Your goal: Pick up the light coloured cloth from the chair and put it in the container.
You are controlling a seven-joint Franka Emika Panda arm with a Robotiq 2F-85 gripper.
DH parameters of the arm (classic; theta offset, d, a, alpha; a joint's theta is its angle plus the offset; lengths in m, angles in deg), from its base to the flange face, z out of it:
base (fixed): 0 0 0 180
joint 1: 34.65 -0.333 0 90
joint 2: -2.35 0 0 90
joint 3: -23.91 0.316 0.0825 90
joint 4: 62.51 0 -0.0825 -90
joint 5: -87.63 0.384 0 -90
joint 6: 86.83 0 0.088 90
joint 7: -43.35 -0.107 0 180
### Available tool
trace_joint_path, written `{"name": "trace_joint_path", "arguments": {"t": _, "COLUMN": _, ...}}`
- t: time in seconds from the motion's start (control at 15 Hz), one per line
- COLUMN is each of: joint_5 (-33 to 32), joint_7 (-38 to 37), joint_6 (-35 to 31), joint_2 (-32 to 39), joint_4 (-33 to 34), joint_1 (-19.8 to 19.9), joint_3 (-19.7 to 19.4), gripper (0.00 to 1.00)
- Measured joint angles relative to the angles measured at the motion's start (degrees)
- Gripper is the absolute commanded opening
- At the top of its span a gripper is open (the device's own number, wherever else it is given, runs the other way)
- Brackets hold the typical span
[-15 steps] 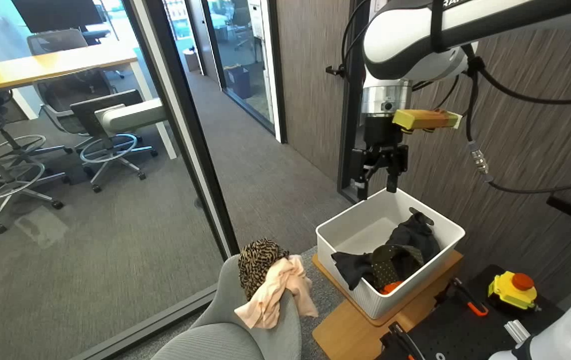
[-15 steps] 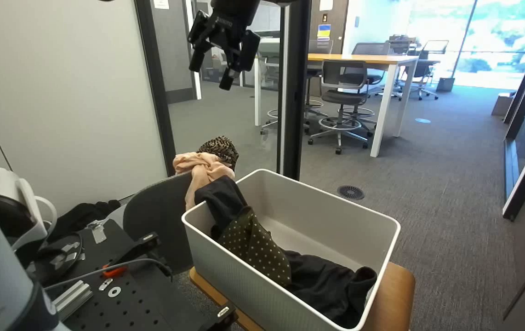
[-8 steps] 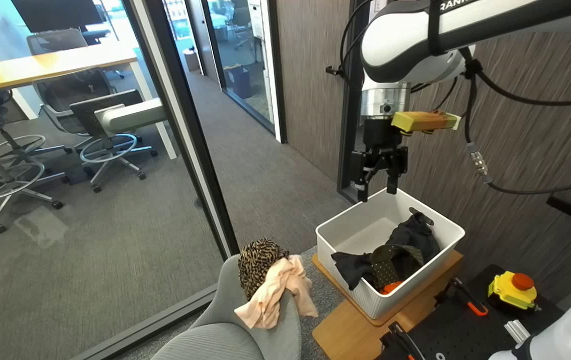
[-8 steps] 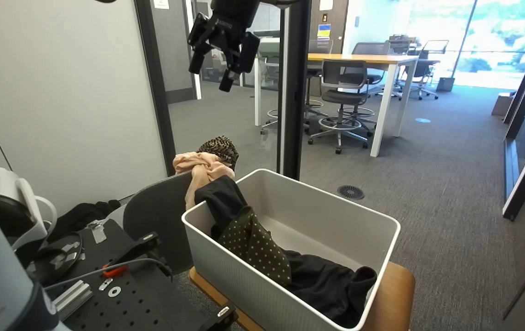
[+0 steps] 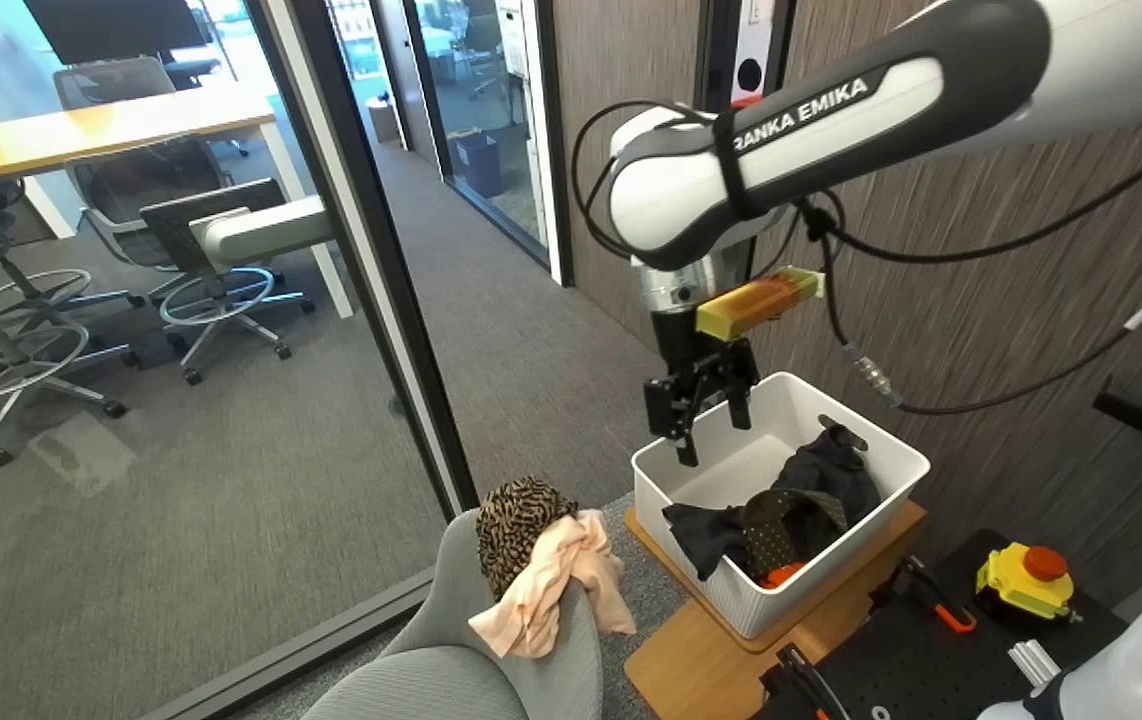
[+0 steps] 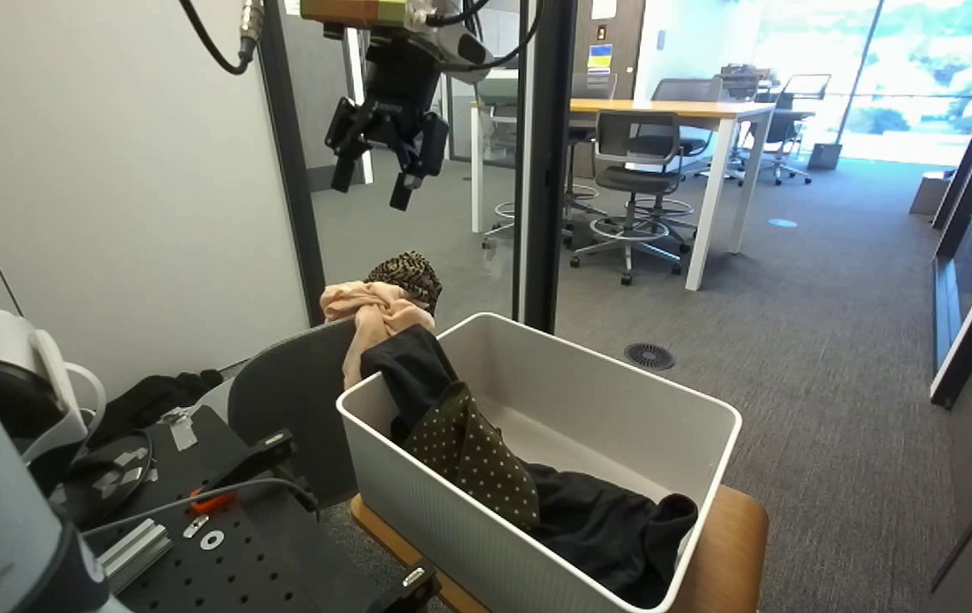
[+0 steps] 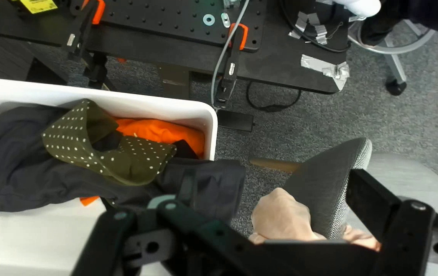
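Black end effector point(image 5: 714, 440) lower, nearer peach cloth point(image 5: 548, 580); cloth unmoved.

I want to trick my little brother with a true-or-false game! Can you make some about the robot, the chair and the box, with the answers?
1. The pink cloth hangs over the back of the chair. True.
2. The chair is bright red. False: it is grey.
3. The gripper has its jaws open, with nothing between them. True.
4. A spotted cloth and an orange thing are in the box. True.
5. The box is black. False: it is white.
6. The pink cloth is alone on the chair. False: a leopard-print cloth is there too.
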Motion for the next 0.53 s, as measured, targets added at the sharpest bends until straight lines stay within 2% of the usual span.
{"name": "trace_joint_path", "arguments": {"t": 0.53, "joint_5": -11.9, "joint_7": -2.4, "joint_6": 0.0, "joint_2": 18.7, "joint_4": 15.0, "joint_1": -8.3, "joint_3": 5.9, "gripper": 1.00}}
